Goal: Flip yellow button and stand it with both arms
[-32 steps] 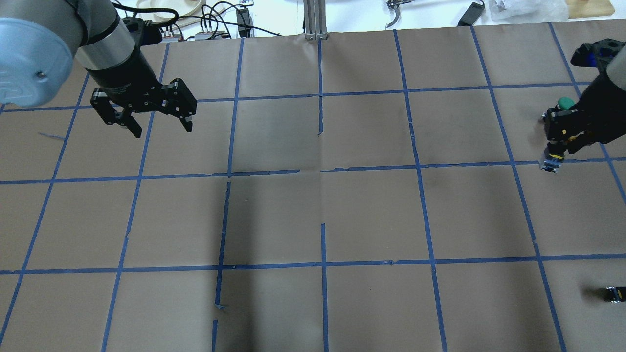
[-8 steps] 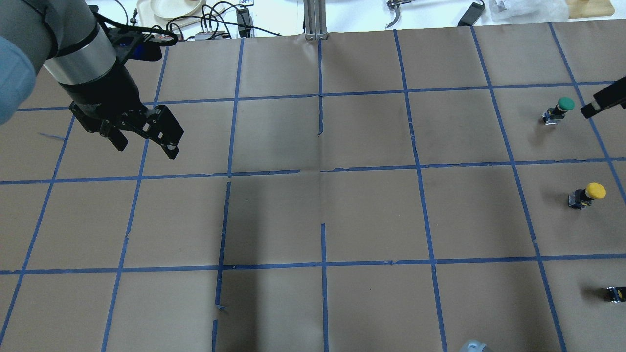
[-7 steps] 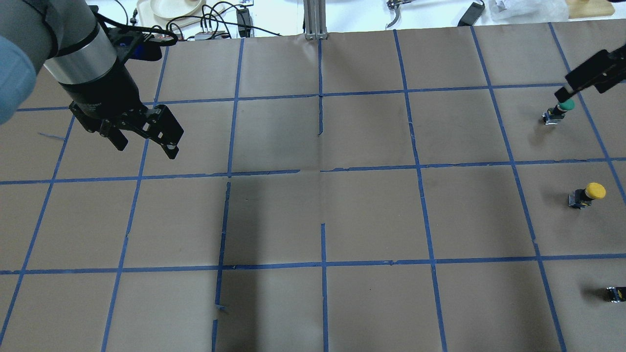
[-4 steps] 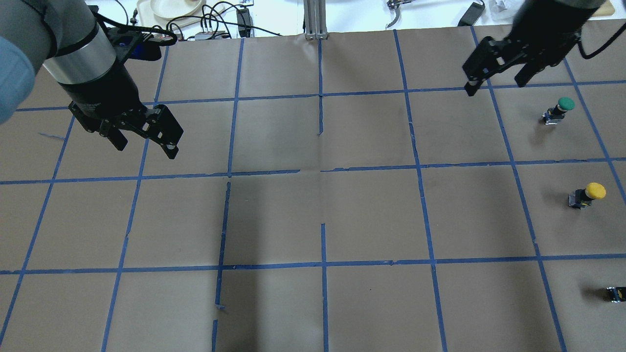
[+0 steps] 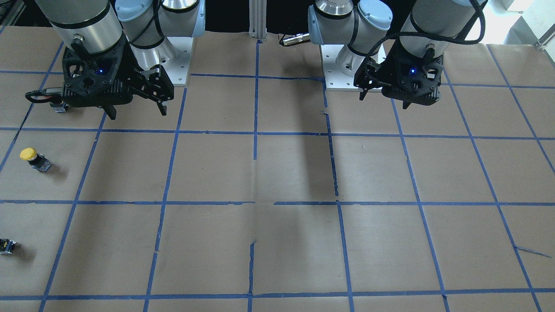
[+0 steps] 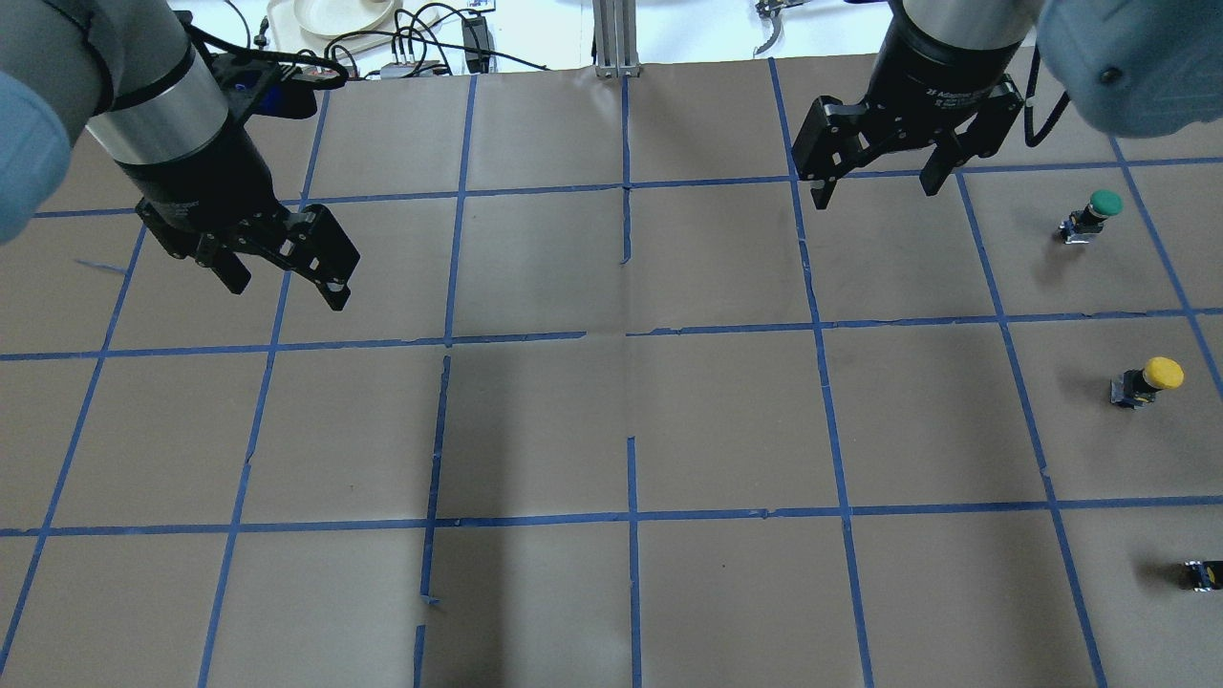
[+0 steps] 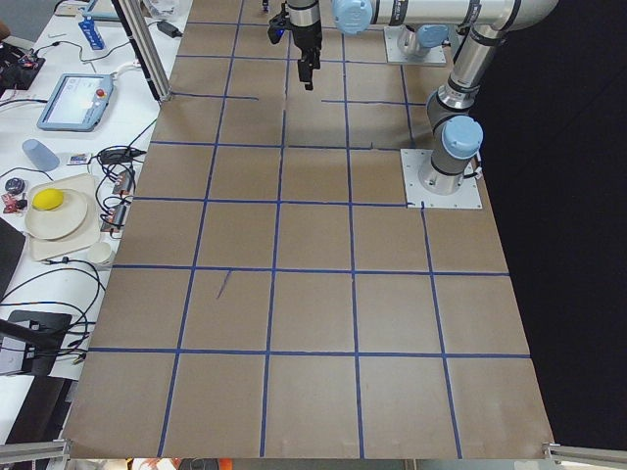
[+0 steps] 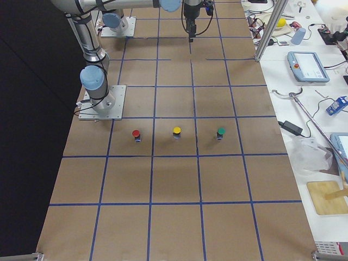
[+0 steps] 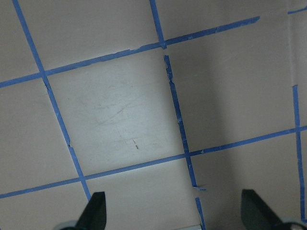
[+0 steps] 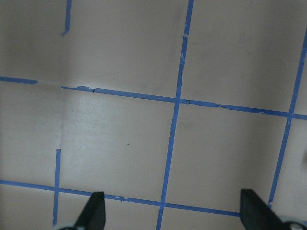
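The yellow button (image 6: 1148, 378) stands cap up on the brown paper at the far right of the overhead view. It also shows in the front view (image 5: 34, 158) and in the right side view (image 8: 176, 132). My right gripper (image 6: 875, 194) hangs open and empty over the back of the table, well to the left of the button. In the front view the right gripper (image 5: 138, 113) is at the upper left. My left gripper (image 6: 287, 290) is open and empty over the left side, and shows at the upper right of the front view (image 5: 385, 99). Both wrist views show only paper and tape between spread fingertips (image 9: 96, 211) (image 10: 93, 211).
A green-capped button (image 6: 1091, 216) stands one square behind the yellow one. A small dark block, the body of a red-capped button (image 6: 1202, 573), lies at the right edge, nearer the robot. Its red cap (image 8: 136, 134) shows in the right side view. Blue tape lines grid the paper.
The right gripper let go of the yellow button, which now stands on the table. The right arm then swung left from the right edge. The left gripper shifted slightly left, then held still.
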### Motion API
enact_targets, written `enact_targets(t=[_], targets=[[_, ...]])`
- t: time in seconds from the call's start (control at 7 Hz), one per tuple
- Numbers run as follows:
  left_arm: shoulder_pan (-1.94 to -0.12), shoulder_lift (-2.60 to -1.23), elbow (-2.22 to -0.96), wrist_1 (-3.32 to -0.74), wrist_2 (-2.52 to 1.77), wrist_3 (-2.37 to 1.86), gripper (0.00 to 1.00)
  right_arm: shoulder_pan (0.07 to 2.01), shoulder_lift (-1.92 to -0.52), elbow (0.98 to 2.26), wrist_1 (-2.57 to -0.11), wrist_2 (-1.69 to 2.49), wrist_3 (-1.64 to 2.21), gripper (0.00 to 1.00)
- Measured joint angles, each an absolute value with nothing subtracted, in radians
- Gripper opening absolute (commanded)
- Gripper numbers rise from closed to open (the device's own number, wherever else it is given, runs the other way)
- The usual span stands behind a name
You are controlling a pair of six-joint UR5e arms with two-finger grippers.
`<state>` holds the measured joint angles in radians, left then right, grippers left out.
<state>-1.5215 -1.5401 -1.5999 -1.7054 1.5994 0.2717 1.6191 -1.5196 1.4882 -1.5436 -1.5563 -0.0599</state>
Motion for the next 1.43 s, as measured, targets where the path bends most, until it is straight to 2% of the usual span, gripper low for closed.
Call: enact_targets(t=[1.43], targets=[[-1.522, -1.540, -1.597, -1.700, 1.602, 0.258, 1.00, 1.618, -1.517, 1.496, -1.545, -1.573, -0.057, 1.00]])
